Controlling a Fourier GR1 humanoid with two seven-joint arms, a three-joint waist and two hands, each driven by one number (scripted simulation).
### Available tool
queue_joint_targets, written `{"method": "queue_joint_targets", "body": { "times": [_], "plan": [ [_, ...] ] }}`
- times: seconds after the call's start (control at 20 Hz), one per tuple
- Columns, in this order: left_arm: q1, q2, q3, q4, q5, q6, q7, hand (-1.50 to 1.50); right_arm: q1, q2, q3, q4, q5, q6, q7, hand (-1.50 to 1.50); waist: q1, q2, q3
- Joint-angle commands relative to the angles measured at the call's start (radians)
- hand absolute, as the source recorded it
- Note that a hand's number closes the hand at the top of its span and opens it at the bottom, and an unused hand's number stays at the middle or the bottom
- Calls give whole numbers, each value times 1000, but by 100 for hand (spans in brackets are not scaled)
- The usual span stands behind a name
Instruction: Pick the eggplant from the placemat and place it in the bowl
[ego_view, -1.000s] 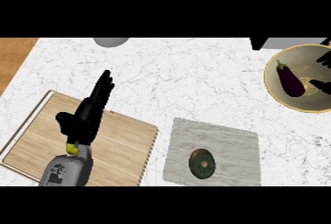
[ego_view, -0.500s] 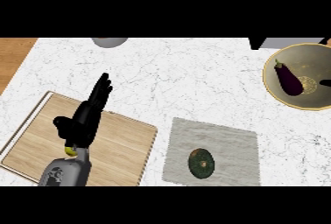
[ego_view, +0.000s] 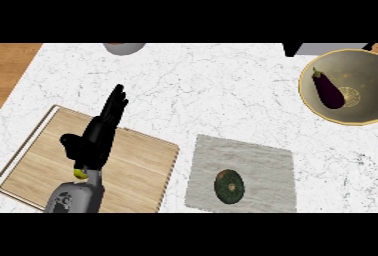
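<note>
In bowl: eggplant (well apart from left hand).

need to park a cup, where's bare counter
Widest bare marble lies between the cutting board, the placemat and the bowl. The left hand hangs over the board. The eggplant sits in the bowl, and a dark disc on the placemat.

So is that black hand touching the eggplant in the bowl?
Apart. The head view shows the left hand open over the wooden board at the left, while the eggplant lies inside the bowl at the far right, with bare counter between.
</note>
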Motion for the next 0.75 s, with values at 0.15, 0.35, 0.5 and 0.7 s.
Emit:
{"method": "queue_joint_targets", "body": {
  "times": [0.15,0.35,0.5,0.7],
  "plan": [
    [14,-27,-19,14,-19,21,-24,0,120,-54,-44,21,-48,186,-85,-150,-10,4,3],
    [-14,11,17,-9,3,1,21,0,147,-67,-41,-6,-53,262,-88,-150,-10,0,2],
    [-27,-2,16,30,5,1,7,0,182,-67,-34,-26,-52,297,-109,-150,-19,1,2],
    [-9,-5,0,-6,3,-3,15,0,229,-53,-37,-46,-59,276,-140,-150,-10,1,4]
  ]
}}
